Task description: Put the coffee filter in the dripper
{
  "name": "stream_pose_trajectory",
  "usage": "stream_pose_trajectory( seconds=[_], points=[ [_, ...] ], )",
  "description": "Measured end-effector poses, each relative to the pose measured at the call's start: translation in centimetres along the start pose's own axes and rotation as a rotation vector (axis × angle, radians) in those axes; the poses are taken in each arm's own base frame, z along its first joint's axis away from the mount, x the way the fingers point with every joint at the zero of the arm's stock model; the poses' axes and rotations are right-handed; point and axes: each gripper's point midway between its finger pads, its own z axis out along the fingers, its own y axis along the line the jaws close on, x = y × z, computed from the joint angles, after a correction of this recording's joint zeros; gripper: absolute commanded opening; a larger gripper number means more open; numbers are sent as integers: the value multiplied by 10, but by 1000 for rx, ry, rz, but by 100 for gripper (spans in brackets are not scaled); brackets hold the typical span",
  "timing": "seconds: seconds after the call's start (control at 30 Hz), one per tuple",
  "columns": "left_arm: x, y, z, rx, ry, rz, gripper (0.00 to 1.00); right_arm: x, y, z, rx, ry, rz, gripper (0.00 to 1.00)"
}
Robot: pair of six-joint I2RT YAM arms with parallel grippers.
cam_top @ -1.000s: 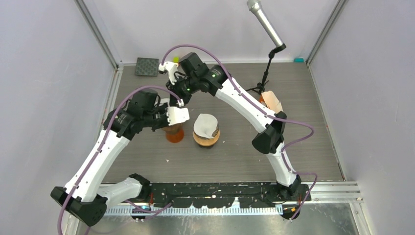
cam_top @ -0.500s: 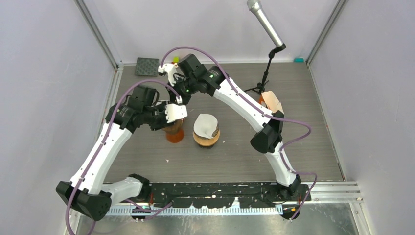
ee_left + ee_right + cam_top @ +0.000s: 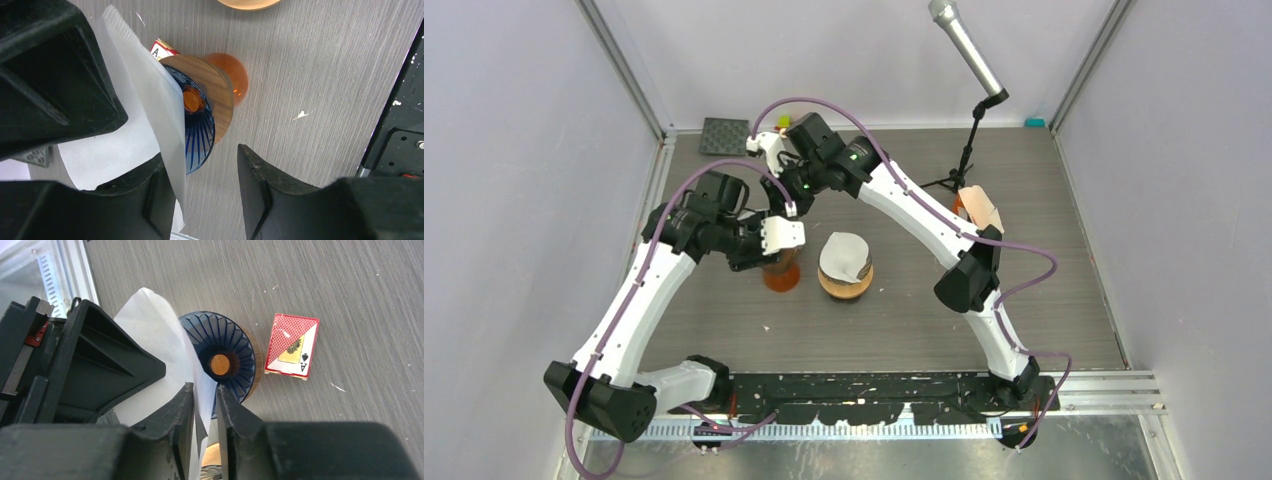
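Observation:
The dripper point(image 3: 780, 274) has an orange base, a wooden collar and a blue ribbed cone point(image 3: 200, 131), and stands left of the table's middle. In the right wrist view I look down into its cone point(image 3: 223, 363). The white paper coffee filter point(image 3: 150, 327) hangs at the cone's rim. My right gripper point(image 3: 204, 387) is slightly open around its edge and sits just behind the dripper point(image 3: 782, 205). My left gripper point(image 3: 202, 155) is open, and the filter point(image 3: 145, 100) rests against one finger's inner face. It hovers at the dripper's left side point(image 3: 769, 255).
A wooden holder with a stack of filters point(image 3: 845, 262) stands right of the dripper. A red playing-card pack point(image 3: 291, 346) lies behind the dripper. A microphone stand point(image 3: 969, 150) and a tan paper piece point(image 3: 979, 207) are at the back right. A black pad point(image 3: 724, 136) lies at the back left.
My left arm's gripper has partly opened at the dripper. My right gripper has begun to open. The filter stays at the dripper.

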Motion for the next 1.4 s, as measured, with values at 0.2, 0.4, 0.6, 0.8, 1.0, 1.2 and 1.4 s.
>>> stream_pose_trajectory(
  seconds=[0.2, 0.4, 0.6, 0.8, 1.0, 1.2, 1.4],
  points=[
    [4, -3, 4, 15, 8, 15, 47, 4, -6, 2, 30, 12, -1, 49],
    [4, -3, 5, 16, 7, 31, 46, 9, -14, 4, 68, 27, -1, 58],
    [5, -5, 8, 26, 2, 41, 46, 18, -22, 9, 96, 53, 7, 61],
    [6, -10, 13, 50, -6, 53, 46, 27, -30, 17, 116, 78, 16, 62],
    [8, -15, 18, 70, -14, 67, 46, 30, -32, 20, 119, 86, 19, 61],
    [9, -14, 21, 69, -16, 88, 45, 34, -34, 25, 118, 97, 24, 61],
    [13, -16, 26, 80, -10, 97, 45, 42, -37, 32, 116, 115, 31, 62]
  ],
)
